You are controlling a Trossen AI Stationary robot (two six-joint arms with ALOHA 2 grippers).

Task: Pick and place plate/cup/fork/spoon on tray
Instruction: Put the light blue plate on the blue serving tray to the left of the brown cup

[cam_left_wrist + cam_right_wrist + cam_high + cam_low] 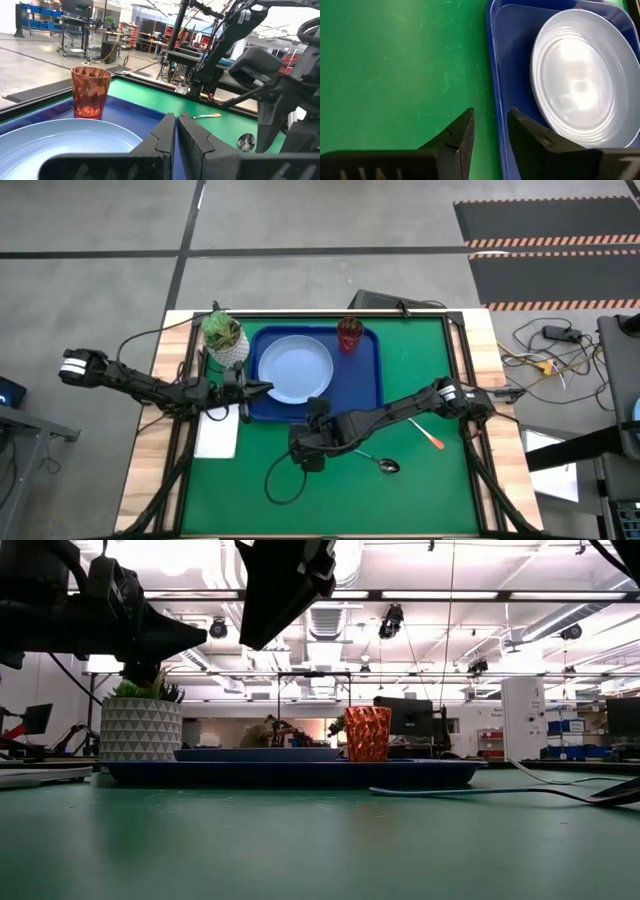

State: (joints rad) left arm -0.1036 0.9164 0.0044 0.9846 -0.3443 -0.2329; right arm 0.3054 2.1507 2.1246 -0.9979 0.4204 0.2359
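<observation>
Tray (370, 385) on green mat (420, 480): holds plate (296, 368) and cup (350, 333) at far corner. Fork (428, 435) and spoon (378, 462) on mat, off tray. Left end effector (262, 389): fingers pressed together, high above plate's rim. Right end effector (318, 408): fingers slightly spread, over tray's near edge.

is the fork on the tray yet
No, in the high view the fork lies on the green mat, outside the tray that holds the plate and cup.
</observation>
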